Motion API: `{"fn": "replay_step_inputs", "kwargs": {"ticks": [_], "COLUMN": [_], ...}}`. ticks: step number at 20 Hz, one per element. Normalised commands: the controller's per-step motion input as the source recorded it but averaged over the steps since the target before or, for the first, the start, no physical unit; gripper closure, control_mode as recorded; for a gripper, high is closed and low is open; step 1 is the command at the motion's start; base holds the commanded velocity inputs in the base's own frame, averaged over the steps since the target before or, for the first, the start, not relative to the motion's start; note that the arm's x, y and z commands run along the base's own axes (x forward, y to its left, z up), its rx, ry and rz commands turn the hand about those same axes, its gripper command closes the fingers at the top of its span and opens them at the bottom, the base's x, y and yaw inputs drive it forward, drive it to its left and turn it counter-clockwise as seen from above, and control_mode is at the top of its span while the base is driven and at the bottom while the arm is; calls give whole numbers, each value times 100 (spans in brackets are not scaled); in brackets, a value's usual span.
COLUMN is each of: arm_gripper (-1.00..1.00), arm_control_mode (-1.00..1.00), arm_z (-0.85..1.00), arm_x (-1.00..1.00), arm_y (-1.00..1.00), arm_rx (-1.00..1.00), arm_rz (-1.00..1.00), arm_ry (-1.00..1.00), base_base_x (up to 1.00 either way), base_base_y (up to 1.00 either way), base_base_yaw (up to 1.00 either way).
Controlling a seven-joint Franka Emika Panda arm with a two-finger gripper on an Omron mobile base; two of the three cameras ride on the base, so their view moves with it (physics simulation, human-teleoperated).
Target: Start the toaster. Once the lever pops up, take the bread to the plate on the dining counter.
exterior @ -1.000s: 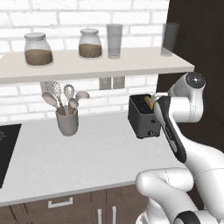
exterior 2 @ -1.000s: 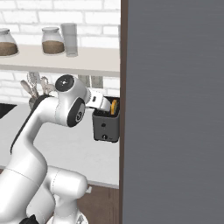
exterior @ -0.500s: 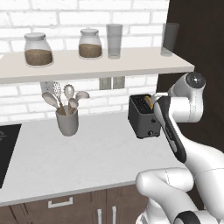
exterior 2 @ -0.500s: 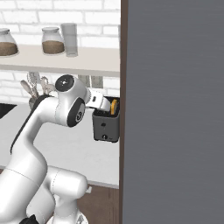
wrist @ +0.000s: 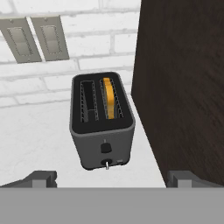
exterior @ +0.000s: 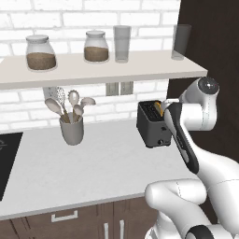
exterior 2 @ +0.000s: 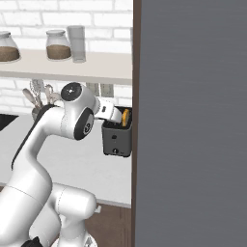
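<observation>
My jaws are spread wide, holding nothing. Between and ahead of them stands the boxy black two-slot toaster [wrist: 103, 123]. A golden-tan bread slice [wrist: 109, 98] sits in its right slot.

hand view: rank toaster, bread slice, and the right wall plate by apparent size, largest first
1. toaster, largest by far.
2. right wall plate, though it sits farther back, so its true size is unsure.
3. bread, with just its top edge showing in the right slot.

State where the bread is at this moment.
The bread stands upright in the right-hand slot of the black toaster in the hand view, on the grey counter beside the dark cabinet wall.
</observation>
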Motion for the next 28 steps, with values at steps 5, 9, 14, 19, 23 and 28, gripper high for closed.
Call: {"fn": "replay_step_inputs", "kwargs": {"ticks": [5,9,14,19,23,28], "arm_gripper": [-100,-100,-100,-100,-100,-100], "arm_control_mode": [-100,-100,-100,-100,-100,-100], "arm_z": [0,0,0,0,0,-10], "arm_x": [0,0,0,0,0,0], "arm_y": [0,0,0,0,0,0], "arm_rx": [0,0,0,0,0,0], "arm_rz": [0,0,0,0,0,0], "arm_ry": [0,0,0,0,0,0], "base_base_x": [0,0,0,0,0,0], "base_base_y": [0,0,0,0,0,0], "base_base_yaw": [0,0,0,0,0,0]}}
